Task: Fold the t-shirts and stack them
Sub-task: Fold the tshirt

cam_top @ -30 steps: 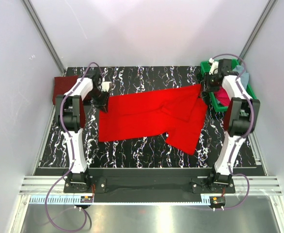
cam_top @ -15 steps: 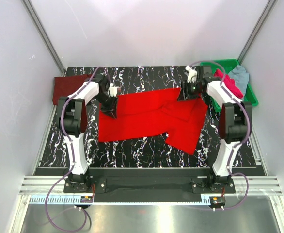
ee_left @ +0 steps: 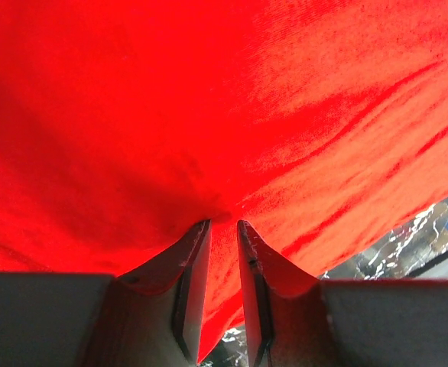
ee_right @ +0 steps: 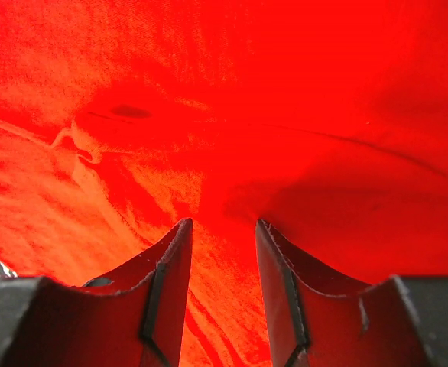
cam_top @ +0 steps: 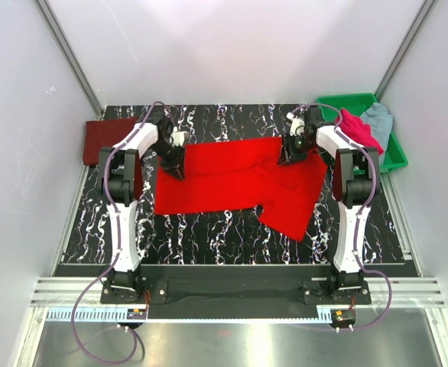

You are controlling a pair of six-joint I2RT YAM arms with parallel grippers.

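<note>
Your right arm has swung off the green tray and in over the cloth, and your left gripper has slid inward along the far edge, so both now sit on the shirt's far corners. On the black marbled table the bright red t-shirt takes the middle. It lies mostly flat, with a diagonal crease right of centre and one flap trailing toward the near right. The tray sits at the far right corner, right beside the red cloth. Over at the far left edge lies the dark maroon t-shirt, flat and partly behind your left arm. In the tray, the magenta-pink t-shirt is bunched up, with the pale grey-blue t-shirt just beside it on the right. From the left wrist, your left gripper is slightly open over the red cloth, fabric showing in the narrow gap. Your right gripper has fingers standing apart in its wrist view, red filling the gap. Whether it clamps, I can't tell you.
</note>
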